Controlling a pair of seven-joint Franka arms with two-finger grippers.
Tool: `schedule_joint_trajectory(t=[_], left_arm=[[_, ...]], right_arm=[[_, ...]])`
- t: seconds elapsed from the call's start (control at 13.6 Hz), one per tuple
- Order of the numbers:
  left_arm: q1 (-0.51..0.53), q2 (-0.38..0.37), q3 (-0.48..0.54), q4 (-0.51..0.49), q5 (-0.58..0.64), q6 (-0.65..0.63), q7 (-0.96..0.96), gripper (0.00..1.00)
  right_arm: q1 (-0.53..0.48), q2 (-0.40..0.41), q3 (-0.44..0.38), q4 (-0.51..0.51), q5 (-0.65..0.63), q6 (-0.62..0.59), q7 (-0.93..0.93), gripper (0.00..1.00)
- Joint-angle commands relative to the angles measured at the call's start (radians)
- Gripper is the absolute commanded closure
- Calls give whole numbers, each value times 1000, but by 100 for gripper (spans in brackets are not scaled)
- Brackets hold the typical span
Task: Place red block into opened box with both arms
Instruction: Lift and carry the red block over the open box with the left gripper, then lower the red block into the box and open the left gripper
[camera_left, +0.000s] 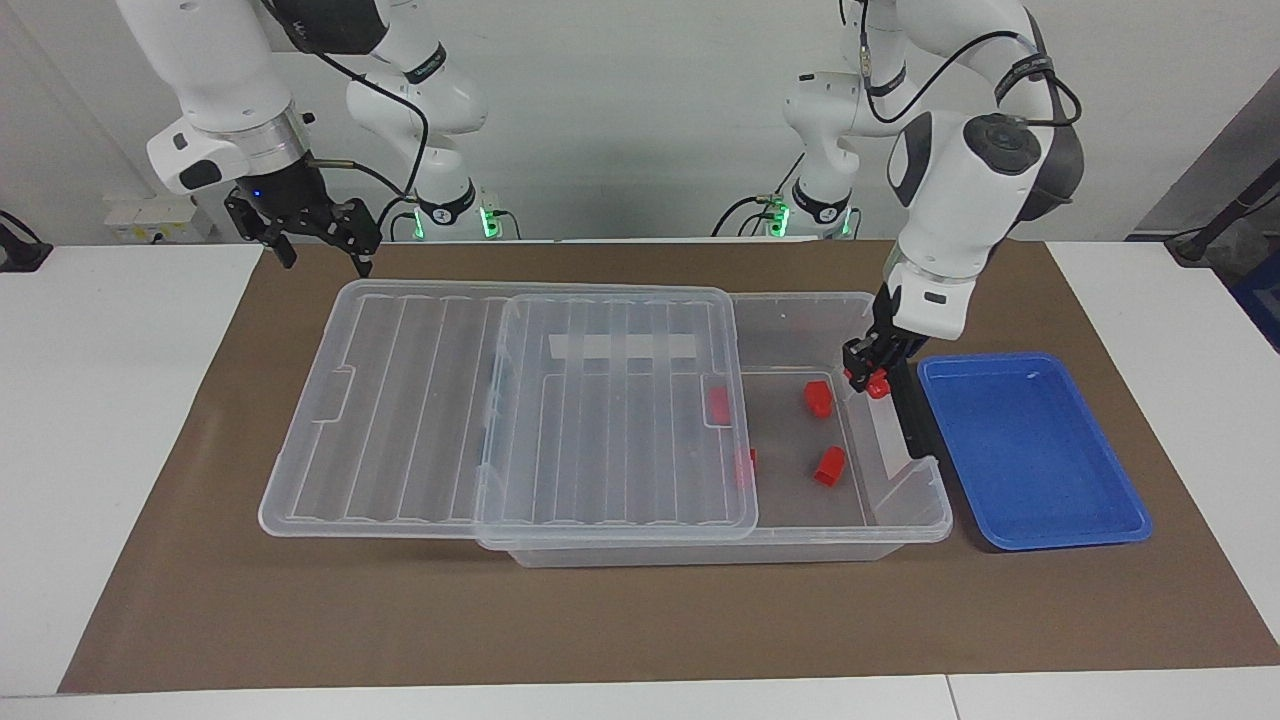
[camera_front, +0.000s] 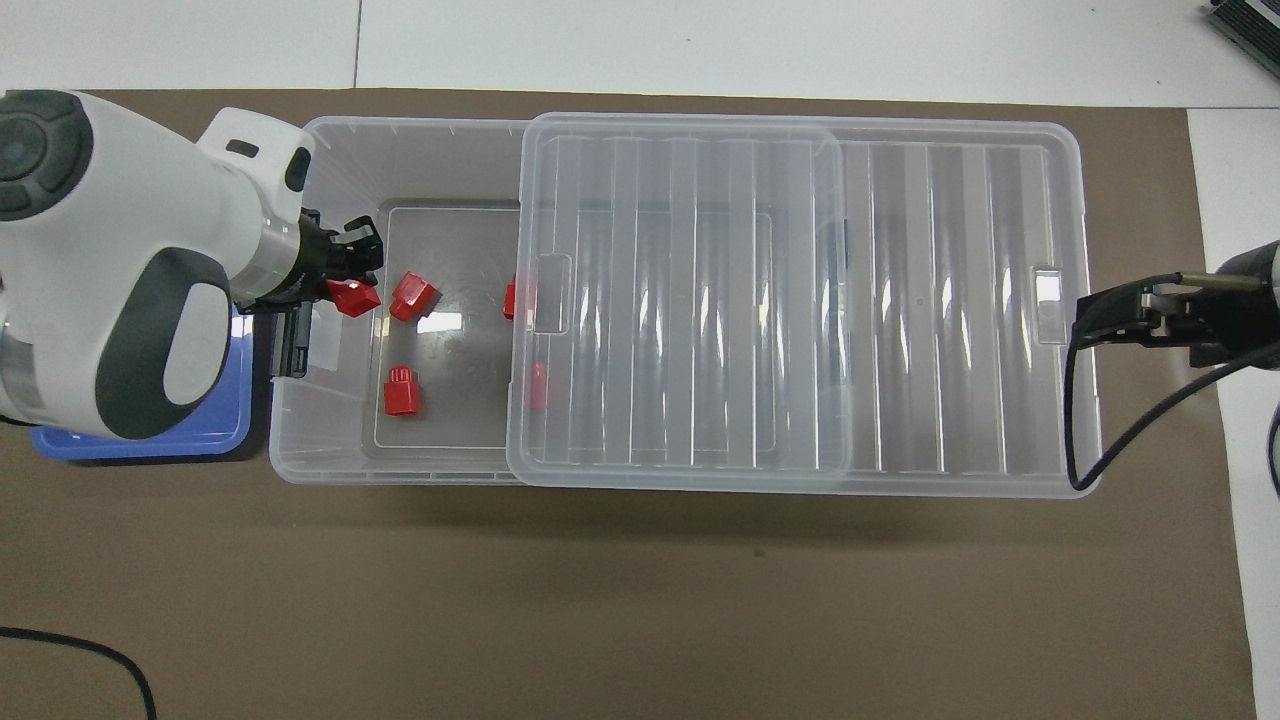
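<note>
My left gripper (camera_left: 868, 378) is shut on a red block (camera_left: 878, 386) and hangs over the box's open end, just inside the black handle (camera_left: 908, 402). From above, the held block (camera_front: 353, 298) shows under the left gripper (camera_front: 350, 278). The clear box (camera_left: 905, 505) has its ribbed lid (camera_left: 500, 410) slid toward the right arm's end. Two red blocks (camera_left: 818, 398) (camera_left: 829, 466) lie on the uncovered floor, and two more (camera_left: 718, 403) (camera_left: 745, 466) show through the lid's edge. My right gripper (camera_left: 322, 238) waits open above the mat beside the lid's end.
A shallow blue tray (camera_left: 1030, 450) with nothing in it lies beside the box at the left arm's end. In the overhead view the left arm covers most of the tray (camera_front: 140, 445). Brown mat (camera_left: 640, 620) covers the table.
</note>
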Motion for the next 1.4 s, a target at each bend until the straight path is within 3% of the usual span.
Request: schedule_joint_trajectory(t=[0.0,0.37,0.81,1.1,1.18,1.25,1.32], left_arm=[[-47,-34,18,-65,9,52,-68,100],[-102,-34,18,-172,92,170,-145,100],[-144,36,18,-178,219,211,-237,100],[-144,36,18,-220,233,258,-249,100],[-144,36,18,-247,233,293,-251,100],[-142,36,18,-273,235,327,-251,100],[-142,38,19,-298,235,364,-253,100]], right_arm=[[-15,-35,3,-49,23,24,-31,0],[-15,-40,3,-52,23,24,-31,0],[-19,-35,1,-52,23,28,-33,0],[-34,-23,1,-52,23,57,-34,9],[-37,-21,1,-53,23,70,-37,14],[-41,-15,1,-61,23,82,-40,29],[-52,-15,1,-73,23,99,-55,58]])
